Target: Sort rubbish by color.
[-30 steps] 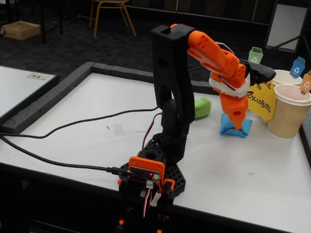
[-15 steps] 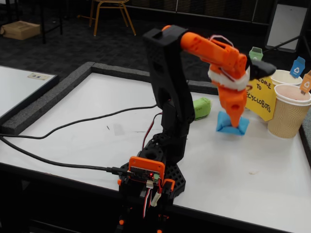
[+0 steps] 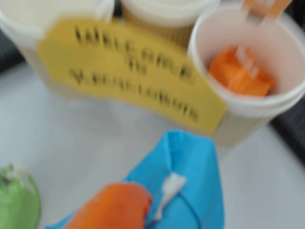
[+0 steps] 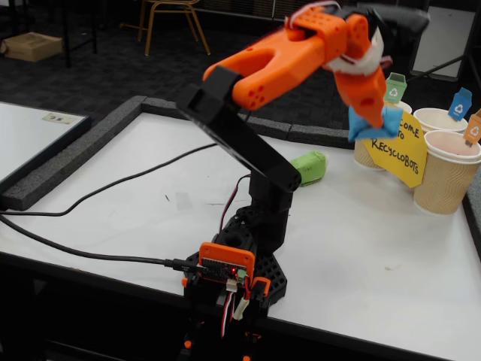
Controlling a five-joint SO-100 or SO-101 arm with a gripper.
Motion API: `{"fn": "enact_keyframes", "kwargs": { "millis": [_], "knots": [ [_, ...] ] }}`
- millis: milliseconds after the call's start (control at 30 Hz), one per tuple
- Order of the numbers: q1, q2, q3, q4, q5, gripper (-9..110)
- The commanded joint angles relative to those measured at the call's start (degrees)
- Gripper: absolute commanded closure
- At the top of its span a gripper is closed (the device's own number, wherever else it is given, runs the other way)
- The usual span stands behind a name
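Observation:
My orange gripper (image 4: 368,114) is shut on the blue lump (image 4: 373,125) and holds it in the air, just in front of the yellow sign (image 4: 397,148) and the cups. In the wrist view the blue lump (image 3: 188,183) fills the lower middle, beside my orange finger (image 3: 112,207). The orange lump (image 3: 240,72) lies inside the right-hand cup (image 3: 248,112) with the orange tag. The green lump (image 4: 310,167) lies on the white table, behind the arm in the fixed view and at the lower left in the wrist view (image 3: 16,202).
Three ribbed paper cups stand at the table's right: green tag (image 4: 395,87), blue tag (image 4: 462,101), orange tag (image 4: 449,174). The yellow sign (image 3: 128,71) leans against them. A black cable (image 4: 98,192) crosses the table. A grey foam border (image 4: 71,154) edges the table.

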Motion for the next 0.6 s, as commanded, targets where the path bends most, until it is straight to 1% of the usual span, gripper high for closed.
{"fn": "enact_keyframes", "kwargs": {
  "millis": [0, 200, 267, 400, 567],
  "knots": [
    [-0.7, 8.35, -10.99, 0.79, 0.62, 101],
    [-1.23, 13.45, -14.15, 1.49, 0.0, 101],
    [-2.2, 13.71, -15.12, 1.76, -2.2, 101],
    [-3.25, 13.71, -15.56, 0.88, -10.63, 101],
    [-3.08, 13.36, -12.39, -3.34, -24.43, 101]
  ]
}}
